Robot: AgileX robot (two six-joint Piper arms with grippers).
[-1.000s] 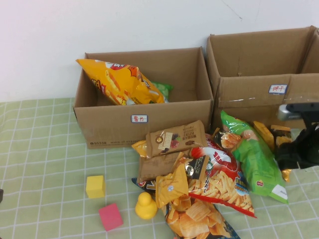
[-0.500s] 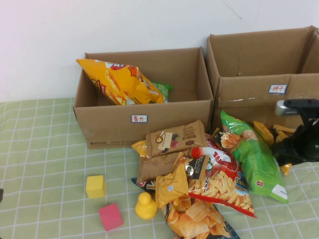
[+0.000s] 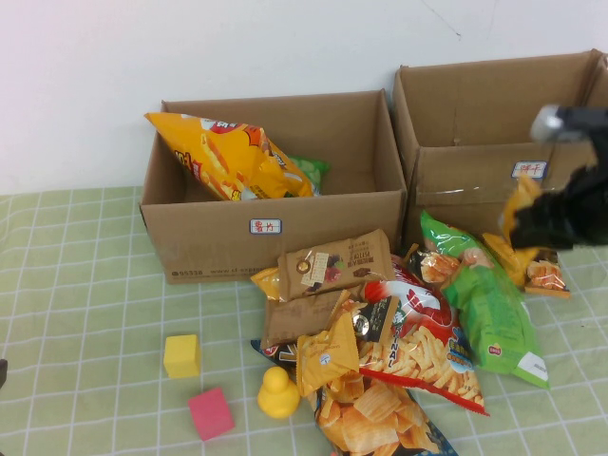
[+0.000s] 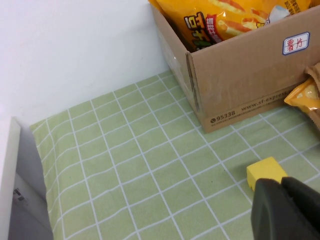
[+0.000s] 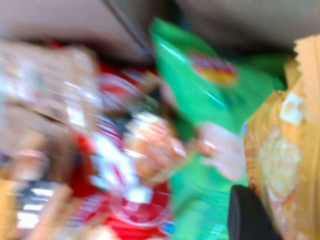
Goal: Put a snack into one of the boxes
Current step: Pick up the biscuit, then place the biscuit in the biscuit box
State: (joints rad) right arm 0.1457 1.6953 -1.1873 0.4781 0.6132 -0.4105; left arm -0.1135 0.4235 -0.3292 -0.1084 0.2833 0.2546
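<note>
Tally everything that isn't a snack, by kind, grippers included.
Brown cardboard boxes: 2
Yellow cube, pink cube: 2
Yellow duck toy: 1
Left gripper, shut, raised away from yellow cube: 1
Right gripper, holding orange snack packet before right box: 1
Total: 7

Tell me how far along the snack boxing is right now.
Already done, apparently: a yellow chip bag sits in the left box. In hand: the right gripper is shut on a small orange snack packet, lifted in front of the right box. Left to do: carry it over the rim and release it inside. The left gripper is shut, parked high, away from the yellow block.
</note>
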